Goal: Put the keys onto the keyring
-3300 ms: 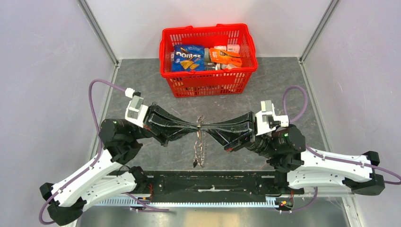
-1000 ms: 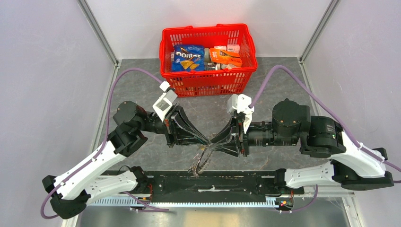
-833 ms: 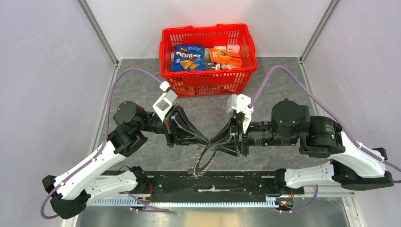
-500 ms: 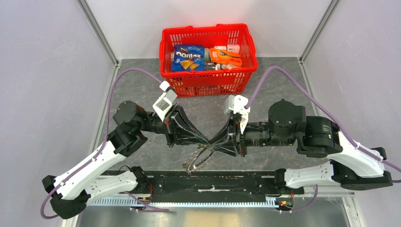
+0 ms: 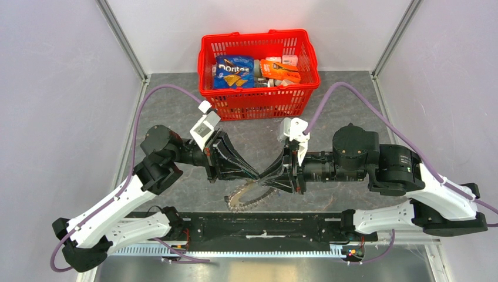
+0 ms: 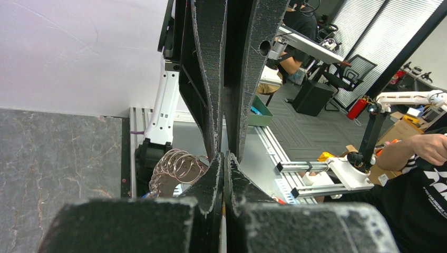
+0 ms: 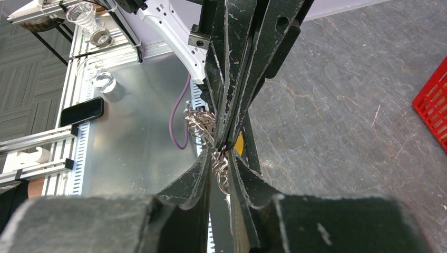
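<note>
One keyring, one red basket, two arms

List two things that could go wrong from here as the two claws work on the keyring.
1. The keyring hangs under the tips of the left claw and right claw, which alone seem to carry it; a slipping pinch would likely drop it.
2. The tips meet head-on, so pushing on may jam them together.
</note>
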Tool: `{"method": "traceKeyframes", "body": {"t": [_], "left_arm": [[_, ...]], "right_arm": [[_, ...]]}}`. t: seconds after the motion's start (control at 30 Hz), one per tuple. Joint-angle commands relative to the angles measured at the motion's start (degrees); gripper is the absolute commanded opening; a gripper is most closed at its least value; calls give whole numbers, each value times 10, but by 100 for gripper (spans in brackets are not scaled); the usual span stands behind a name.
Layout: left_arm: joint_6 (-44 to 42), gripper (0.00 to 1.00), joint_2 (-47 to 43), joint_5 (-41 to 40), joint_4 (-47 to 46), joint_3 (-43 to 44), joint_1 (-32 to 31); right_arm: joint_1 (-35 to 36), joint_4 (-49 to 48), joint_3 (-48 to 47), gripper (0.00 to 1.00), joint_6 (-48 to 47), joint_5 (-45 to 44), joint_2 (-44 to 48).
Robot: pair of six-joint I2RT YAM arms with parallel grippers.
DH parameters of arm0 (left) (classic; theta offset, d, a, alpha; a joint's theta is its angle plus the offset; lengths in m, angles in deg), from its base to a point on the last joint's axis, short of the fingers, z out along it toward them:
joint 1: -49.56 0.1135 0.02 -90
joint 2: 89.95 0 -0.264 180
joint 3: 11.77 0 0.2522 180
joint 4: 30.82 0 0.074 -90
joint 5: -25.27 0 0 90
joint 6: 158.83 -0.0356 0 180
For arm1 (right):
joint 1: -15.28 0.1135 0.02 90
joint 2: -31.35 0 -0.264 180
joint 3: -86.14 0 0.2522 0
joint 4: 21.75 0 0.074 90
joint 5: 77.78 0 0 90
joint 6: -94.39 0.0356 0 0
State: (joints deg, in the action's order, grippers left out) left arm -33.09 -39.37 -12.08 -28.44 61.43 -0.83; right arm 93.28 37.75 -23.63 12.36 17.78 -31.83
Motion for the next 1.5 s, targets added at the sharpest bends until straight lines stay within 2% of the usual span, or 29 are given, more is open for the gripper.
{"method": "traceKeyframes", "body": {"t": [0.0,0.13,0.3,0.83,1.3,1.47], "left_arm": [[8,2,-5,-17,-21,28,-1],[7,2,-6,-17,-22,26,-1],[6,2,-4,-19,-22,26,-1],[6,2,-3,-19,-21,27,-1],[5,2,-2,-19,-22,29,-1],[4,2,-3,-17,-22,28,-1]], "right_arm": [[0,-28,10,28,5,-8,-9],[1,-29,14,34,10,-4,-1],[1,-26,16,35,17,3,5],[1,-26,38,33,30,-8,36],[1,-47,26,32,21,0,10],[0,-48,20,26,20,-2,3]]}}
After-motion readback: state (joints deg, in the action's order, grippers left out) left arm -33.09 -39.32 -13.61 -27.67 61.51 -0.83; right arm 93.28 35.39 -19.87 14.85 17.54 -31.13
